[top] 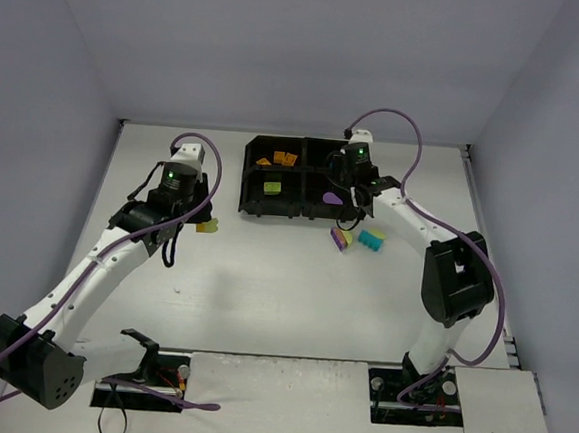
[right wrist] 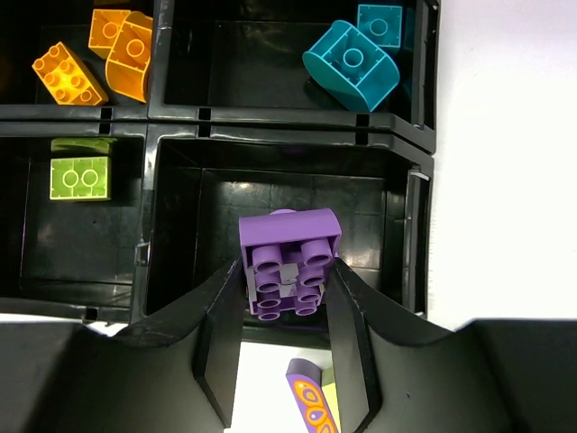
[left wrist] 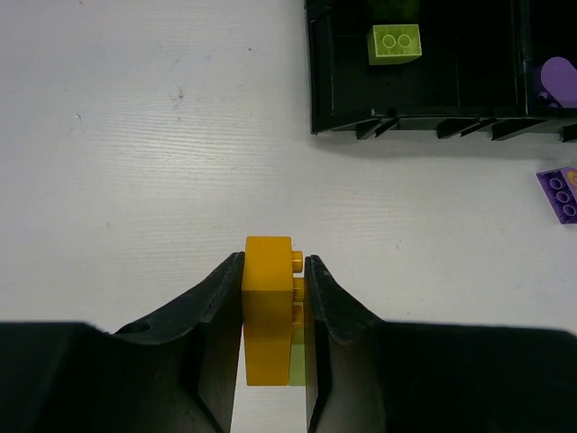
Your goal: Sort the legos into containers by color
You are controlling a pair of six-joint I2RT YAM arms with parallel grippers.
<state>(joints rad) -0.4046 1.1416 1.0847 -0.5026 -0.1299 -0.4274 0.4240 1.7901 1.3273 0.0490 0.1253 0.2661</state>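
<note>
The black four-compartment tray (top: 249, 178) stands at the back middle. My left gripper (top: 204, 226) is left of the tray's near corner, well above the table. In the left wrist view it (left wrist: 274, 262) is shut on an orange brick (left wrist: 268, 311) with a yellow-green piece stuck behind it. My right gripper (top: 343, 196) hangs over the near right compartment. In the right wrist view it (right wrist: 287, 266) is shut on a purple brick (right wrist: 288, 244), studs facing the camera. Orange bricks (right wrist: 108, 54) lie far left, teal bricks (right wrist: 356, 59) far right, and a yellow-green brick (right wrist: 81, 176) near left.
A purple brick with an orange pattern (top: 341, 239) and a teal brick (top: 373, 241) lie on the table just in front of the tray's right half. No piece lies in the near right compartment. Walls close in the table on three sides.
</note>
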